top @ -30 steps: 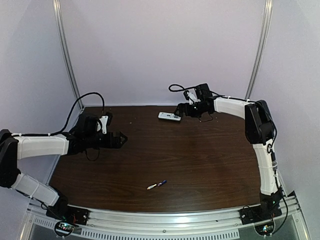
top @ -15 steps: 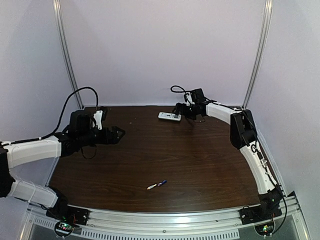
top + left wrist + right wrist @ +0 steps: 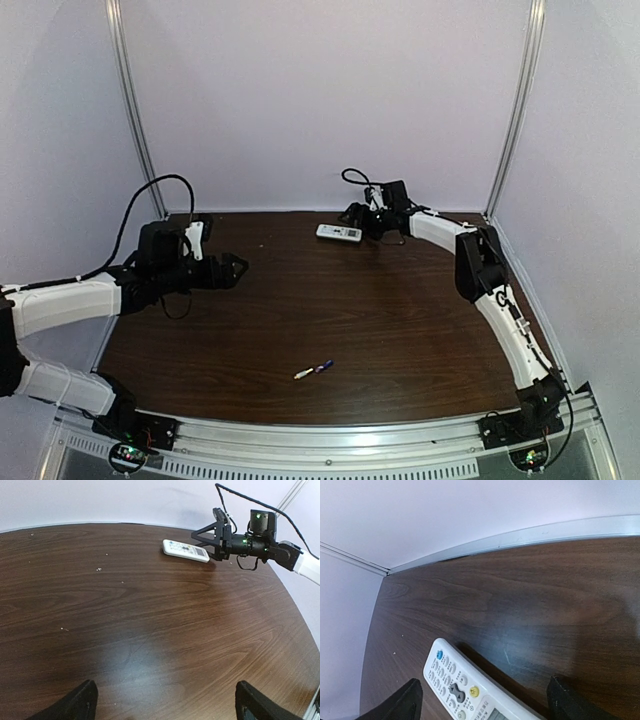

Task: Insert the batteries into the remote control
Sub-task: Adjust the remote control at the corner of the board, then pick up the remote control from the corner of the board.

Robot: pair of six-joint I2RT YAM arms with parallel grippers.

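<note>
Nothing was loaded: whitish and blue-purple cylindrical batteries (image 3: 313,370) lay near the front edge, flat white remote control (image 3: 339,233) at the far edge; right gripper (image 3: 356,219) and left gripper (image 3: 238,268) gaped wide, empty.

Your left arm (image 3: 70,302) and right arm (image 3: 515,335) look the same: white shells on the long links, chunky black joints in between. A thin black cable (image 3: 140,205) loops off each wrist. The left hand (image 3: 236,268) and right hand (image 3: 358,216) are plain matte black with wedge-shaped fingers (image 3: 80,704). Two little green lights (image 3: 256,515) glow on the right wrist. Black bases (image 3: 135,432) sit on a silver rail (image 3: 330,440).
</note>
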